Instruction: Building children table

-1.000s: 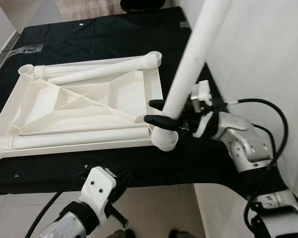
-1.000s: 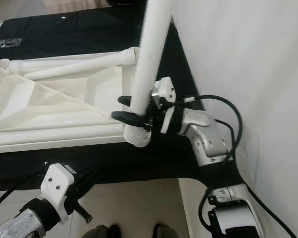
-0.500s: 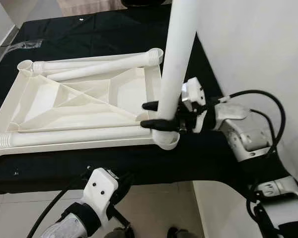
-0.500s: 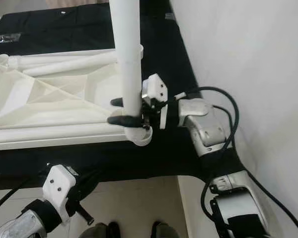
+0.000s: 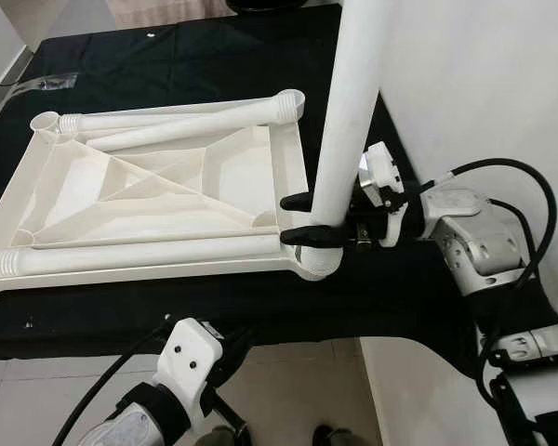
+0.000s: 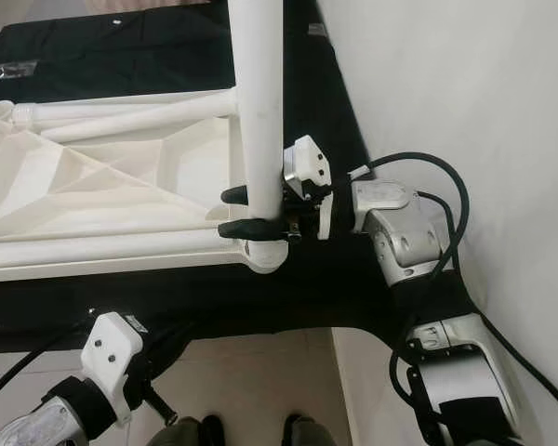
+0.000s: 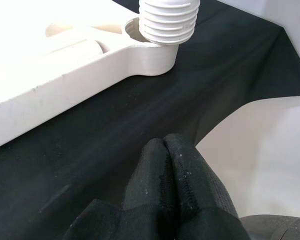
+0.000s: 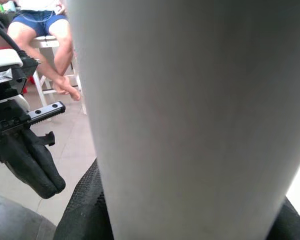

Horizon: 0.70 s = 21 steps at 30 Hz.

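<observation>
An upturned white plastic tabletop point(image 5: 149, 200) lies on the black-covered table point(image 5: 167, 321). My right gripper point(image 5: 307, 219) is shut on a white table leg point(image 5: 353, 102), low on its shaft. The leg is held almost upright over the near right corner socket point(image 5: 318, 267). In the left wrist view its threaded end point(image 7: 169, 20) is at the socket's rim, not in it, with the threads showing. Three more legs lie on the tabletop, one along the near edge point(image 5: 139, 255). My left gripper point(image 7: 164, 150) is held shut and empty at the table's front edge, a little above the table top.
A white wall point(image 5: 465, 74) runs close along the table's right side, beside my right arm. A clear plastic bag point(image 5: 51, 84) lies at the far left of the cloth. A seated person's legs point(image 8: 50, 45) appear in the right wrist view. Pale tiled floor point(image 5: 288, 381) lies below the front edge.
The leg leaned to the right a second ago; it now is nearly upright over the corner socket, still held by my right gripper. The head view has shifted slightly.
</observation>
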Available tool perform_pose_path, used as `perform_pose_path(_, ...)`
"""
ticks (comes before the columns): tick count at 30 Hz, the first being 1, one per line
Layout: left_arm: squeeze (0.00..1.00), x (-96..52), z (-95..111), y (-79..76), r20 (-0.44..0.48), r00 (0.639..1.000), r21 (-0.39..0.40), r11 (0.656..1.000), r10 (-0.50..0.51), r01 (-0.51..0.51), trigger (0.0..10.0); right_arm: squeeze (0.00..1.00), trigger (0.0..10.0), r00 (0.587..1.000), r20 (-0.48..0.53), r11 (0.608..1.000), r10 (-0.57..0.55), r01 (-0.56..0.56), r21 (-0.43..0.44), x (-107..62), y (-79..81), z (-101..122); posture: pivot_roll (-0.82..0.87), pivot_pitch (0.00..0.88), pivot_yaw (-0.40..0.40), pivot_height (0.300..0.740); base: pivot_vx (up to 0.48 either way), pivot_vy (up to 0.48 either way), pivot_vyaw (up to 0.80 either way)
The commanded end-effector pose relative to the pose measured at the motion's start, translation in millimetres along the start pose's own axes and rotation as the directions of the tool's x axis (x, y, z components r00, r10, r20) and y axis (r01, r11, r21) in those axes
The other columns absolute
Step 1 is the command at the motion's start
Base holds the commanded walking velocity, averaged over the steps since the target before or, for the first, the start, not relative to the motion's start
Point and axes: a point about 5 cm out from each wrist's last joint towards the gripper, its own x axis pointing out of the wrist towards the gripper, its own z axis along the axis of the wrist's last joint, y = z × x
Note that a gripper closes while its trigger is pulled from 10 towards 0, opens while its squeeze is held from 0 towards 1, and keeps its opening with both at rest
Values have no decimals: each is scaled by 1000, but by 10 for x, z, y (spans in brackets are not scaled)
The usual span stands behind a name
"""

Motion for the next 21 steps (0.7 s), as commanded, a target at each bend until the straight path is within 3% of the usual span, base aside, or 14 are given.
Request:
perform_pose_path(1, 0, -23, -13, -34, -4, 1000, -14, 1000, -16, 16, 10000, 0, 10000, 999, -2, 998, 51, -51, 31, 131, 66, -92, -10, 274, 7, 740, 0, 0, 0)
perform_pose_path(12, 0, -11, 7, -46, 2, 1000, -10, 1000, -16, 16, 10000, 0, 10000, 999, 36, 999, -39, 39, -2, 282, -64, -52, -5, 285, 2, 740, 0, 0, 0)
perform_pose_path(21, 0, 2, 13, -45, 4, 1000, -9, 1000, -14, 14, 10000, 0, 10000, 1000, 20, 1000, -16, 16, 8, 227, -62, -61, -5, 287, 1, 740, 0, 0, 0)
